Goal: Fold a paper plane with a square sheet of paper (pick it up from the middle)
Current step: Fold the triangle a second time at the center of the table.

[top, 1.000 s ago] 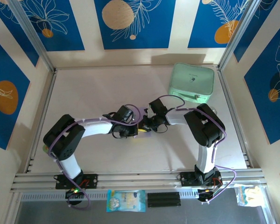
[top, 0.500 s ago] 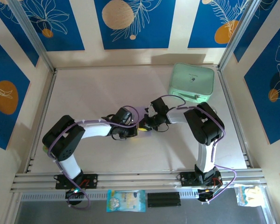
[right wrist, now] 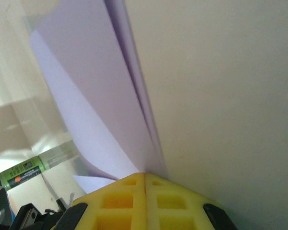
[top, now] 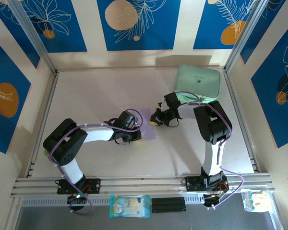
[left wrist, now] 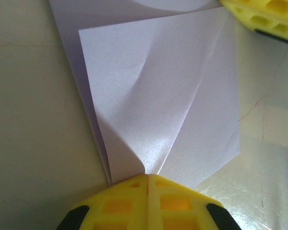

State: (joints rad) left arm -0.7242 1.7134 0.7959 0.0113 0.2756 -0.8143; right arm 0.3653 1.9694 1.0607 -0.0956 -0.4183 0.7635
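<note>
left gripper (left wrist: 148, 178) clenched on paper (left wrist: 168, 96) | right gripper (right wrist: 145, 177) sweeping to its far edge | first folds in, puffy; nose, wings not yet done

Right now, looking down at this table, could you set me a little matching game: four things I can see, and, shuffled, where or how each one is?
Things:
1. sheet of paper
2. mint-green case
3. left tool
4. blue packet

Descriptions:
A. far right corner of the table
B. yellow, shut on a paper tip
C. pale lilac, creased, mid-table
D. off the table, past its near edge

Pairs: 1-C, 2-A, 3-B, 4-D.
</note>
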